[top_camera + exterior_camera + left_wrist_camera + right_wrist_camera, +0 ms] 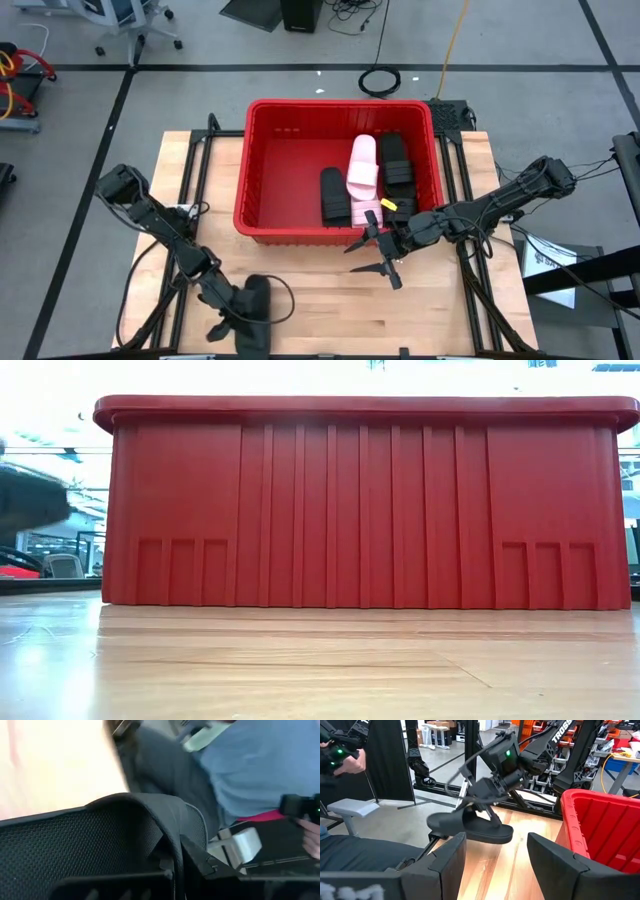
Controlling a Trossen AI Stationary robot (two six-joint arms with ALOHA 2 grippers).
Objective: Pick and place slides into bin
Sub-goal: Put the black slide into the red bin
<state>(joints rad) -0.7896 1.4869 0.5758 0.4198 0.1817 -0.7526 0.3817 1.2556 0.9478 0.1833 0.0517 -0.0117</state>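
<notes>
Left pincer [482, 810] clamped on black slide [469, 827] nr table edge; right pincer [385, 255] half open (beside bin [262, 160]).

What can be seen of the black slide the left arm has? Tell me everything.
The black slip-on slide with a wide strap looks like matte rubber or foam. The left gripper is shut on its strap, holding it sole-down and roughly level, clear above the wooden table. It hangs near the table's front left, outside the big red plastic bin.
</notes>
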